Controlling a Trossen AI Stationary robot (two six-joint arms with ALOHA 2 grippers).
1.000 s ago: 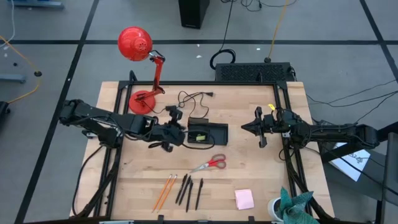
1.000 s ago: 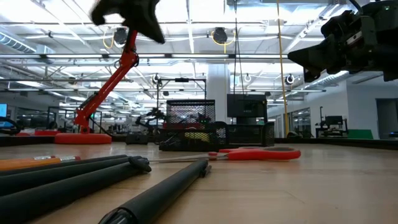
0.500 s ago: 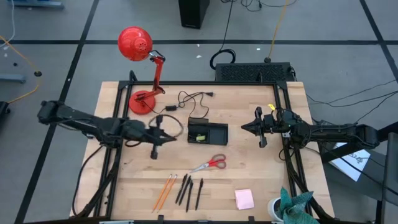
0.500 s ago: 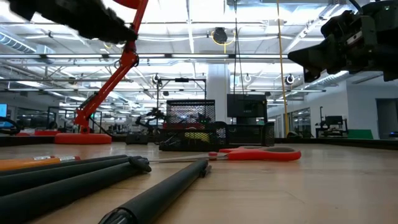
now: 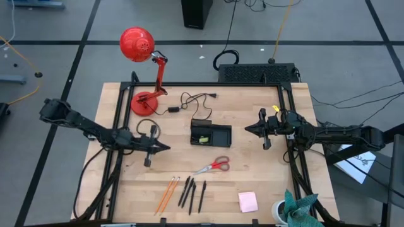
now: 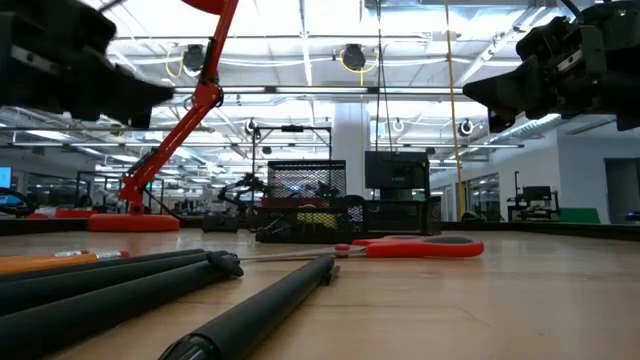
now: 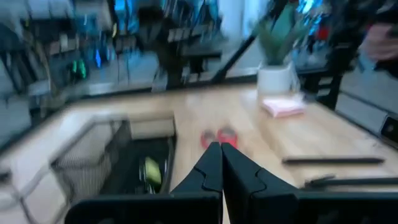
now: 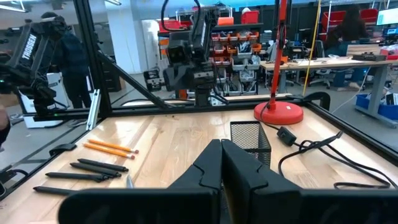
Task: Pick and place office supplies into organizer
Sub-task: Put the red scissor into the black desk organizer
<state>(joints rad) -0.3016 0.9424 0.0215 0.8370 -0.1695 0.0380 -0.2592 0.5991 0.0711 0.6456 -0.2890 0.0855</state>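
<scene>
the table carries the lamp at its far left. the left gripper, jaws pressed together, hangs left of the organizer; the right gripper, jaws pressed together, right of it. scissors, pencils, pens and sticky notes lie nearer the front edge.

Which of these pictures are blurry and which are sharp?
Left wrist view: smeared throughout, the organizer and pink sticky-note pad soft-edged. Low view: the nearest black pen is out of focus, the red-handled scissors crisper. High view and right wrist view: sharp, the orange pencils clearly outlined.
</scene>
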